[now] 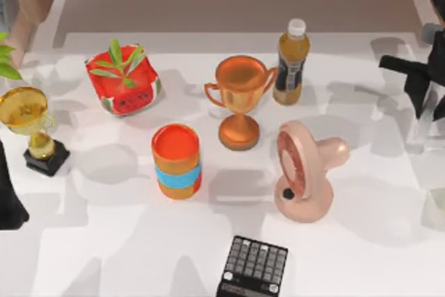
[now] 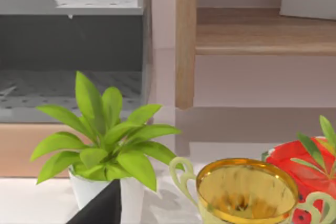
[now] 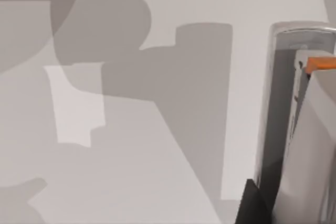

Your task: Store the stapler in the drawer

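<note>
The stapler (image 3: 296, 129), slim and light grey with an orange part at one end, is held above the white table in my right gripper. From above, the stapler (image 1: 419, 129) is a pale sliver by the table's right edge. My right gripper (image 1: 429, 109) is closed on it, with its fingers pointing down. My left arm (image 1: 8, 196) is parked at the left edge. A grey open compartment (image 2: 68, 51) stands beside a wooden shelf (image 2: 262, 35); I cannot tell whether it is the drawer.
Across the table stand a watermelon pot with a plant (image 1: 124, 80), a gold trophy (image 1: 31, 126), a copper trophy (image 1: 240, 99), a bottle (image 1: 290, 60), an orange can (image 1: 176, 161), a pink fan (image 1: 302, 172) and a black calculator (image 1: 254, 269).
</note>
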Controlling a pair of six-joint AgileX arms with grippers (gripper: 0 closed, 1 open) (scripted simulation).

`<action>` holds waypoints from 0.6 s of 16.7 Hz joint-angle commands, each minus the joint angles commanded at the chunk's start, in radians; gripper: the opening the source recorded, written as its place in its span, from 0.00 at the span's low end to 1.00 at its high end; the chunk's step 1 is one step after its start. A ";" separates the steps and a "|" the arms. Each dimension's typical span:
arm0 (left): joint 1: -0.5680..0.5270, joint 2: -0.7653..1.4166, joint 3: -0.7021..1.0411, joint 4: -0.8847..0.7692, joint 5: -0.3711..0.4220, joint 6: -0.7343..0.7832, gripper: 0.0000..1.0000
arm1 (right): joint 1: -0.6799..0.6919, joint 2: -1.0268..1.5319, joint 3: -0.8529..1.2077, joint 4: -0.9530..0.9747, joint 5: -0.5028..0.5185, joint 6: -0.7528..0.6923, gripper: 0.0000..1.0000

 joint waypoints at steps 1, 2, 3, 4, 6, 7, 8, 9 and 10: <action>0.000 0.000 0.000 0.000 0.000 0.000 1.00 | 0.003 0.005 -0.002 0.003 0.000 0.002 0.00; 0.000 0.000 0.000 0.000 0.000 0.000 1.00 | 0.004 0.004 -0.002 0.002 0.000 0.001 0.00; 0.000 0.000 0.000 0.000 0.000 0.000 1.00 | 0.013 -0.002 0.004 -0.001 -0.001 -0.010 0.00; 0.000 0.000 0.000 0.000 0.000 0.000 1.00 | 0.026 -0.010 0.016 -0.010 -0.003 -0.031 0.00; 0.000 0.000 0.000 0.000 0.000 0.000 1.00 | 0.049 -0.035 0.058 -0.041 -0.009 -0.100 0.00; 0.000 0.000 0.000 0.000 0.000 0.000 1.00 | 0.053 -0.048 0.090 -0.063 -0.012 -0.144 0.00; 0.000 0.000 0.000 0.000 0.000 0.000 1.00 | 0.049 -0.059 0.127 -0.090 -0.014 -0.193 0.00; 0.000 0.000 0.000 0.000 0.000 0.000 1.00 | 0.036 -0.068 0.169 -0.119 -0.014 -0.245 0.00; 0.000 0.000 0.000 0.000 0.000 0.000 1.00 | 0.013 -0.075 0.217 -0.151 -0.012 -0.300 0.00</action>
